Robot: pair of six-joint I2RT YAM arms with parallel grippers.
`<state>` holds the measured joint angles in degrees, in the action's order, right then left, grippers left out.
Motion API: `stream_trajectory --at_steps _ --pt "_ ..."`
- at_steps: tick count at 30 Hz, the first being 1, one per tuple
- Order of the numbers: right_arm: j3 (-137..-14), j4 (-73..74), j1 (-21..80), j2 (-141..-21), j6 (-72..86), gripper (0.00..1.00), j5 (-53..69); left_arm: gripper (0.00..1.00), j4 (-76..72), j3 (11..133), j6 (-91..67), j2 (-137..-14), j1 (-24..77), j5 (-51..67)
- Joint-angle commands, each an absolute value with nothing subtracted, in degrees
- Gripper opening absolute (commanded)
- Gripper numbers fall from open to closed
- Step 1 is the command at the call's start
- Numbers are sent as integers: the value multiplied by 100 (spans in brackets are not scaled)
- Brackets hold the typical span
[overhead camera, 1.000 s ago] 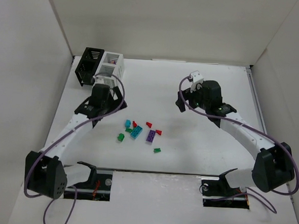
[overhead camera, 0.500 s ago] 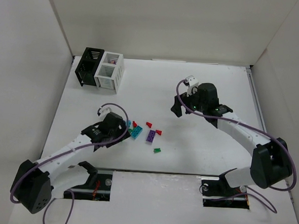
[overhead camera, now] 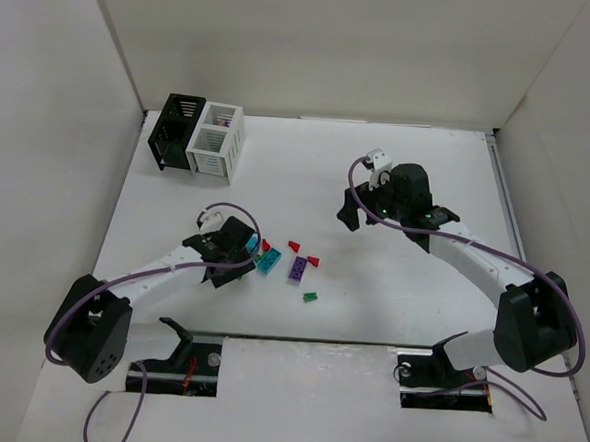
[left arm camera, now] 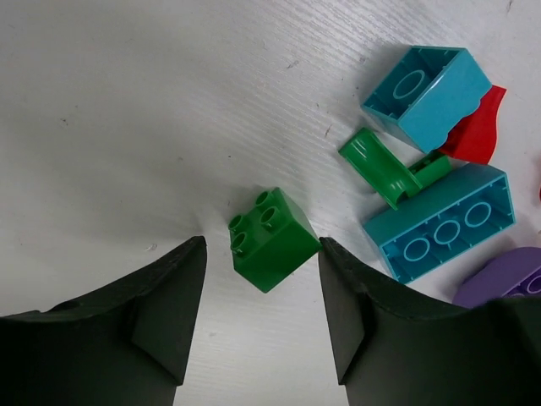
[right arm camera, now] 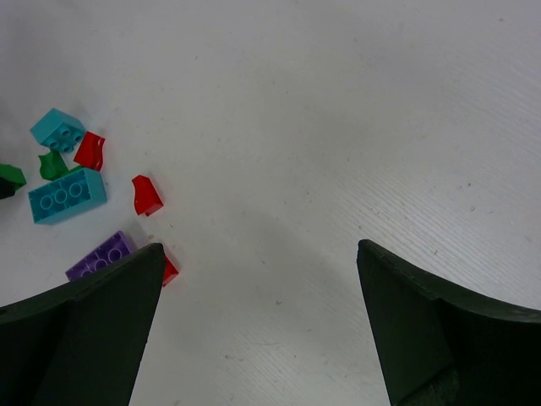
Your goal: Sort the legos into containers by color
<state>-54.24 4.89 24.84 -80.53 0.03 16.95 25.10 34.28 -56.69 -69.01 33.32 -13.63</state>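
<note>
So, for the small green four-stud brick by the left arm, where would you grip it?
On two opposite flat side walls of the green four-stud brick, coming straight down. It lies on its side, clear of the curved green piece, but turned cornerwise to the jaws straddling it, so a wrist turn to meet flat faces looks safer.

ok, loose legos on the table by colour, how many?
green legos: 3
teal legos: 2
red legos: 3
purple lego: 1
Total: 9, leaving out whatever sits in the white bin.
</note>
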Motion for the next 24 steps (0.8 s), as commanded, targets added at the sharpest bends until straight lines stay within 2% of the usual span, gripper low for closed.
stream_trajectory --at_steps 1,7,10,14,16,21,24 --pt "-5414 246 2531 -8024 26 100 1749 52 2496 3674 -5651 -6935 3349 -1529" --pt "-5414 246 2531 -8024 26 100 1749 43 2496 3674 -5599 -7128 3349 -1468" --pt "-5414 246 2531 -8024 -26 100 1749 35 2443 3674 -5599 -7128 3349 -1468" --pt "-5414 246 2531 -8024 -26 100 1749 34 2548 3735 -5537 -7058 3349 -1520" --pt "-5414 246 2531 -8024 -26 100 1749 30 2627 3805 -5537 -6909 3349 -1521" --pt "-5414 246 2531 -7972 -26 100 1749 30 2891 4349 -5301 -6698 3349 -1923" --pt "-5414 246 2531 -7972 -79 100 1688 31 2734 4875 -4836 -6697 2806 -2004"
